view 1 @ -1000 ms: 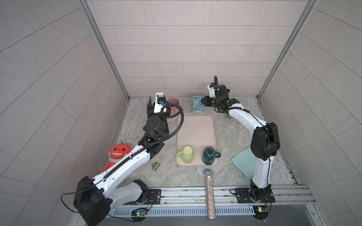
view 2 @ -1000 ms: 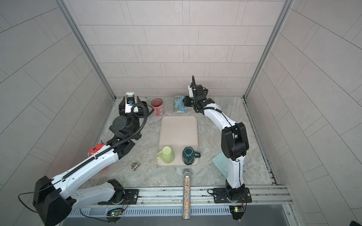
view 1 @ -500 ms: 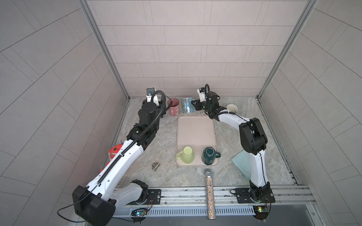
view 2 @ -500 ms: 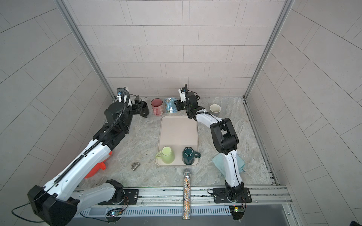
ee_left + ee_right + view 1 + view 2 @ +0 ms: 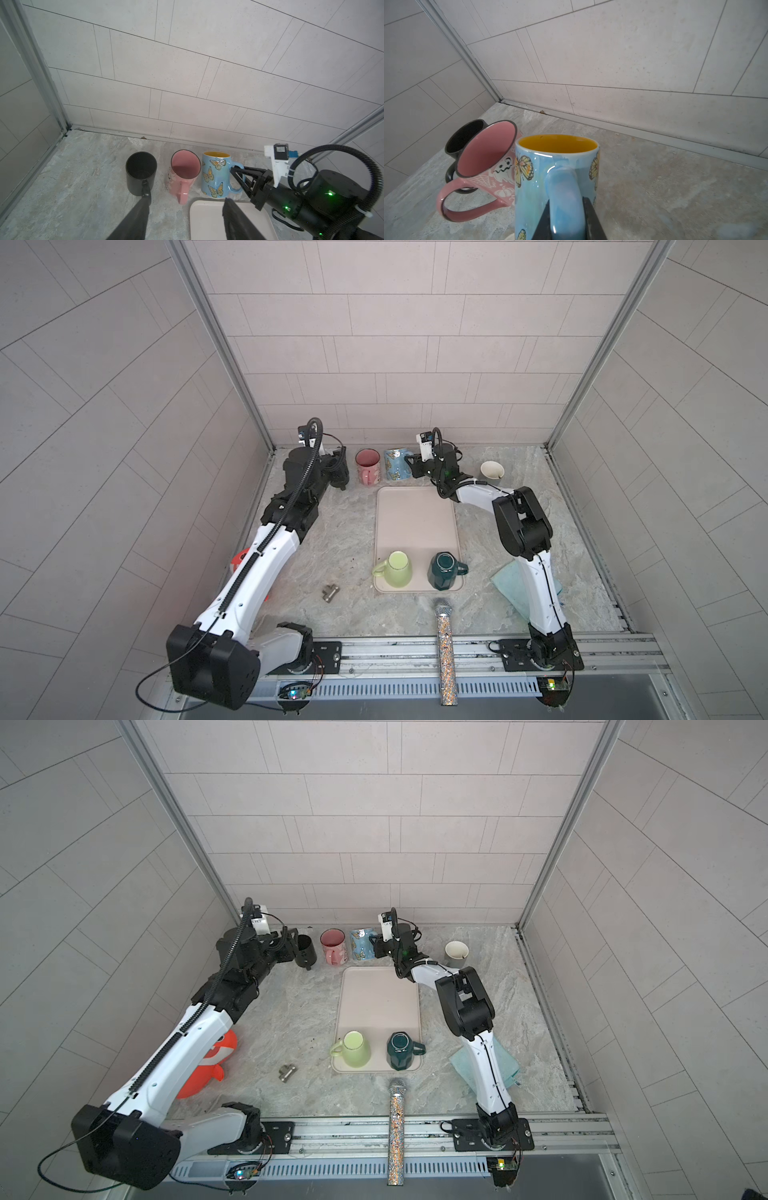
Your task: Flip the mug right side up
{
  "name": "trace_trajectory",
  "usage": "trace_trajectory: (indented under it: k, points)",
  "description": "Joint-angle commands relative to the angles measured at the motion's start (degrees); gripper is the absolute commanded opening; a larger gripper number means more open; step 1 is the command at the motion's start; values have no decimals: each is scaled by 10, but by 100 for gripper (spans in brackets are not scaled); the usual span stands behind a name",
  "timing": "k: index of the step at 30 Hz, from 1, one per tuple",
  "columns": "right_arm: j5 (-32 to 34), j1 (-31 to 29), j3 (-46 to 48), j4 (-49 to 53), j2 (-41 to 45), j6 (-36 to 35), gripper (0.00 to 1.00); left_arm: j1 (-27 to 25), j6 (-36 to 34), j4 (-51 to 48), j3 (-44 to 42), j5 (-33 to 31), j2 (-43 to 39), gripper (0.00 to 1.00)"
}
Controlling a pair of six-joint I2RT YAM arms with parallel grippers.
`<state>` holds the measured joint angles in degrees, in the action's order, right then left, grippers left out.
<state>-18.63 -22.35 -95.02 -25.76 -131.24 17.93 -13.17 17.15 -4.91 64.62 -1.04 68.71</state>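
tray (image 5: 415, 514): green mug (image 5: 398, 576) and teal mug (image 5: 444, 576) appear base-up, not yet turned. butterfly mug (image 5: 556, 176) is still tilted, rim toward the rear wall, just behind the tray, beside pink mug (image 5: 182, 174); right gripper (image 5: 566, 205) clamped narrow on its handle, release outstanding. left gripper (image 5: 186, 194) wide, empty, by upright black mug (image 5: 141, 172)

We log the left arm (image 5: 266, 564) stretched long from its front base toward the rear-left corner, wrist turned inward. The left gripper (image 5: 187, 198) sits low, jaws standing well apart, with nothing clamped between them. The right arm (image 5: 540, 585) rises from its base, elbow folded sharply, forearm reaching back toward centre. The right gripper (image 5: 566, 200) is level and low — jaws pinched narrow in a firm grip.
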Motion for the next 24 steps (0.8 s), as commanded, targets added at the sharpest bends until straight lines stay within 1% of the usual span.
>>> trace_trajectory:
  k: [1,7,13,24]
  points:
    - [23,-1,-19,-113,18,-12,0,7,14,7,9,22,3,61]
    - [45,-2,-3,-135,9,-21,0,13,23,21,3,30,14,62]
    - [75,-7,38,-165,15,-51,0,18,25,32,-1,31,21,61]
    - [128,-17,78,-223,7,-85,0,21,29,49,-18,32,23,61]
